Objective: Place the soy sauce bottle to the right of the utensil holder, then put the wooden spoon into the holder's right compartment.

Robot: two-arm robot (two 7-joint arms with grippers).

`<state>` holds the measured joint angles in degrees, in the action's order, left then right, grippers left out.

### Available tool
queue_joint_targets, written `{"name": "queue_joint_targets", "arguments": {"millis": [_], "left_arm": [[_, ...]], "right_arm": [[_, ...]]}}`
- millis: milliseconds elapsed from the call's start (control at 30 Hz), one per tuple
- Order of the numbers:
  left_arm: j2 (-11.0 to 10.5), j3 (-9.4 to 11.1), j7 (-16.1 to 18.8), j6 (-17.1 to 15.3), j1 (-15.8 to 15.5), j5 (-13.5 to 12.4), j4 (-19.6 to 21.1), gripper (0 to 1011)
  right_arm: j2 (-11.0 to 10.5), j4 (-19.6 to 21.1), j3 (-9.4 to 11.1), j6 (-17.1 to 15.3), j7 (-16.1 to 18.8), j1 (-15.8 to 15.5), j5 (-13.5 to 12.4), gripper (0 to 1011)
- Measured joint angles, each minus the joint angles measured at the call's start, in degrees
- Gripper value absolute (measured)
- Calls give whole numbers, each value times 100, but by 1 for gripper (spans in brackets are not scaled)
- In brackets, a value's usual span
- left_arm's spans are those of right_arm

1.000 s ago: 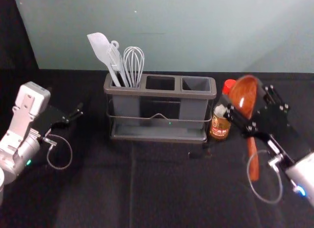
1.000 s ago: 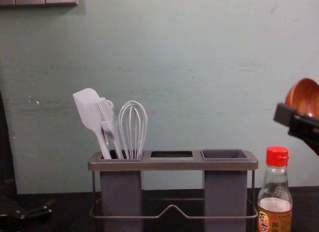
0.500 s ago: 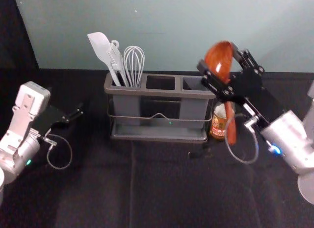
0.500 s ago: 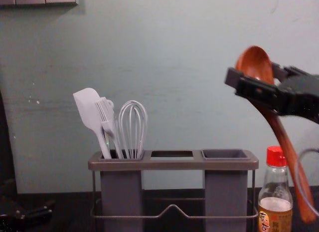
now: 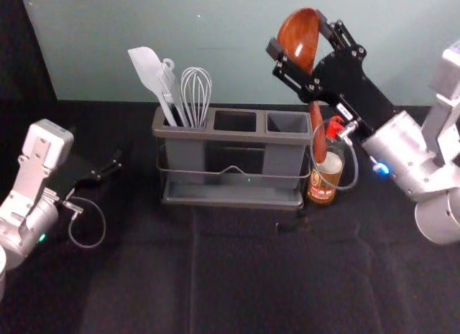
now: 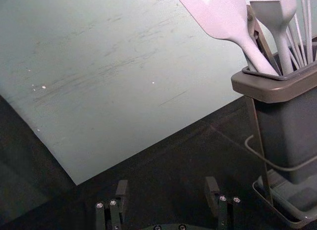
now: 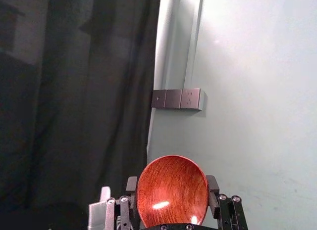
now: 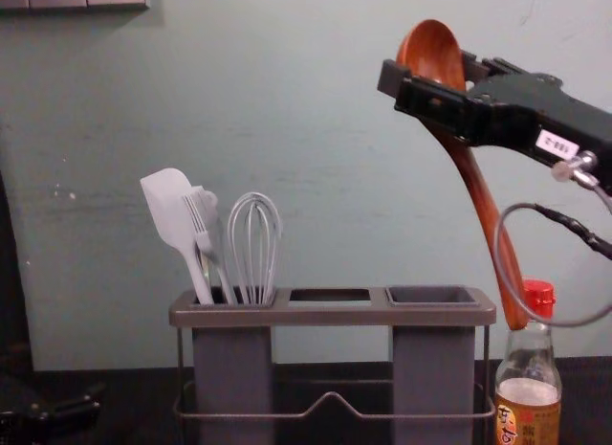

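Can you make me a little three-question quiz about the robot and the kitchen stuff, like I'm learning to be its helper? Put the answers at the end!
1. True or false: the soy sauce bottle stands to the right of the utensil holder.

2. Pick one. What is holding the wooden spoon?
a) the left gripper
b) the right gripper
c) the soy sauce bottle

3. Fill in the blank: the whisk stands in the holder's ____ compartment.

Key: 1. True. 2. b. 3. left.
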<state>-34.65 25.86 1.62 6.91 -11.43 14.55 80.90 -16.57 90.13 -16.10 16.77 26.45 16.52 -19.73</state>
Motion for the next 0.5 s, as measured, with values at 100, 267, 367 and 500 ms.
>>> {"name": "queue_joint_targets", "arguments": {"millis": [100,267,367,500], "left_arm": [[0,0,0,0,0,0,0,1005],[0,0,0,0,0,0,0,1005],[0,0,0,0,0,0,0,1005],[0,0,0,0,0,0,0,1005]], "right_arm": [[53,-207,-45,64,9,193,14,838],[175,-600,-92,251,14,492,54,838],[294,-968,-111,482,55,718,76,837],[386,-1212,-113,675,97,864,70,838]]}}
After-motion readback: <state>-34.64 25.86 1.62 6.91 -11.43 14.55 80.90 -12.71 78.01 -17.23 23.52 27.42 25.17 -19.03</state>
